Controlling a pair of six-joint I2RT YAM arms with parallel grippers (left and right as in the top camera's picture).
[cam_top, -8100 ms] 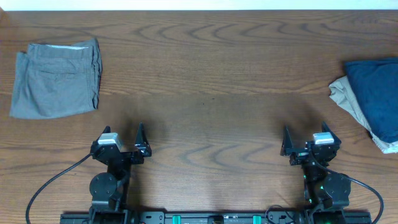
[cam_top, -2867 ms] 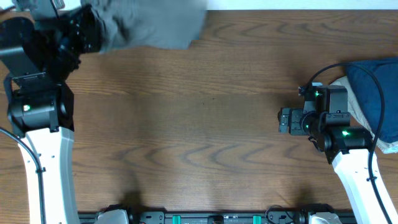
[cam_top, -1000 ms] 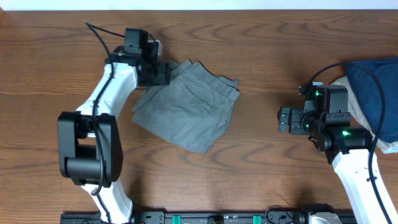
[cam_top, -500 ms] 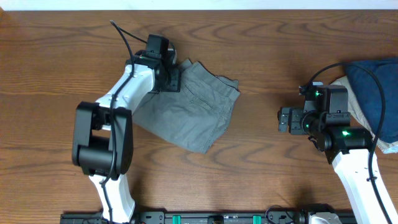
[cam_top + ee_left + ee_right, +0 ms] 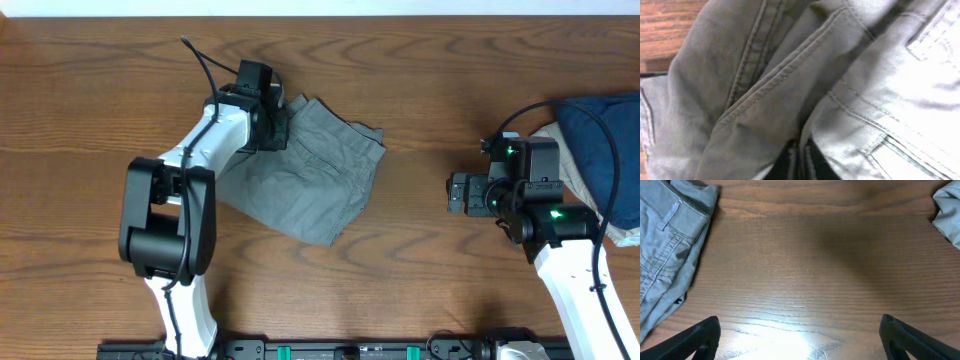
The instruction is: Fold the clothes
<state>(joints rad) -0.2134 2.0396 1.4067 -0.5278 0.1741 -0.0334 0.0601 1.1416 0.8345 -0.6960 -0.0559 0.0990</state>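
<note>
Currently the grey shorts (image 5: 305,180) lie rumpled and skewed on the table (image 5: 420,80), left of its middle. The left gripper (image 5: 282,128) sits at their upper-left corner. Its wrist view is filled with seams and folds, and its jaws are nearly together. The right gripper (image 5: 452,193) hovers well to the right, its 2 jaws spread wide, near a blue cloth (image 5: 605,140) lying over a beige cloth (image 5: 560,155).
</note>
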